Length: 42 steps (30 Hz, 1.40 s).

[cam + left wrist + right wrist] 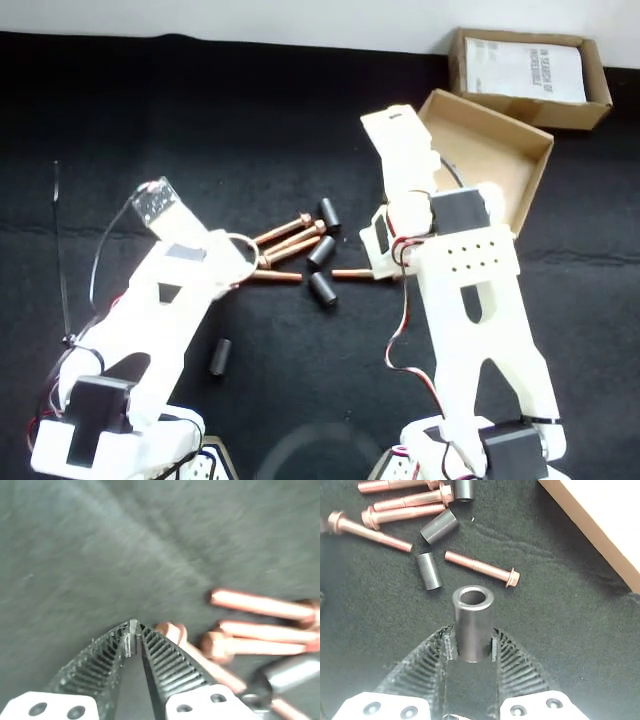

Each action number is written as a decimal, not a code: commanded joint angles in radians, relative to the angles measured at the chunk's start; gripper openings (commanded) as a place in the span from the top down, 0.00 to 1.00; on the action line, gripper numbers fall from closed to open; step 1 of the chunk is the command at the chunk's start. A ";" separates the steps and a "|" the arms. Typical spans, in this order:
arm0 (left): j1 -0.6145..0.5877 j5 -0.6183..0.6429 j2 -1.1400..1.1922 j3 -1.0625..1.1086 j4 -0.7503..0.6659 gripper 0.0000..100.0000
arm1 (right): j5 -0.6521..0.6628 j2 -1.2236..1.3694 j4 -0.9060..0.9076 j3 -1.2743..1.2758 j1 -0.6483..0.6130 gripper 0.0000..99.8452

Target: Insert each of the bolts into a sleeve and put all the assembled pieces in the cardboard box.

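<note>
Black mat [120, 120], five bolts [481, 569], five sleeves [439, 526], left pincer [134, 630] closed, right pincer [472, 636] gripping one sleeve [472, 620]

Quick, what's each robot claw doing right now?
Left gripper: closed, holding nothing.
Right gripper: closed on a dark grey metal cylinder sleeve.

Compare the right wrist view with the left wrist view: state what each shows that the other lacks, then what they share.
Right wrist view: the right gripper shut on a sleeve, a lone bolt just beyond it, and the cardboard box wall. Left wrist view: the left gripper, shut on nothing, its tips beside a bolt head. Both: the clustered copper bolts, a loose sleeve and the black mat.
</note>
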 commanded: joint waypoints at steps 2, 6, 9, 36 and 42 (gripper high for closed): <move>-0.012 0.008 -0.005 -0.007 -0.120 0.99 | -0.009 -0.044 -0.013 -0.002 0.001 0.99; -0.012 0.008 -0.016 -0.008 -0.130 0.99 | -0.009 -0.044 -0.012 -0.001 0.001 0.99; -0.012 0.008 -0.027 -0.012 -0.106 0.99 | -0.009 -0.044 -0.012 -0.001 -0.001 0.99; 0.085 0.100 -0.294 0.093 -0.006 0.85 | -0.011 -0.042 -0.107 0.116 -0.081 0.99; 0.140 0.109 -0.120 -0.004 -0.023 0.82 | -0.011 -0.042 -0.105 0.116 -0.077 0.99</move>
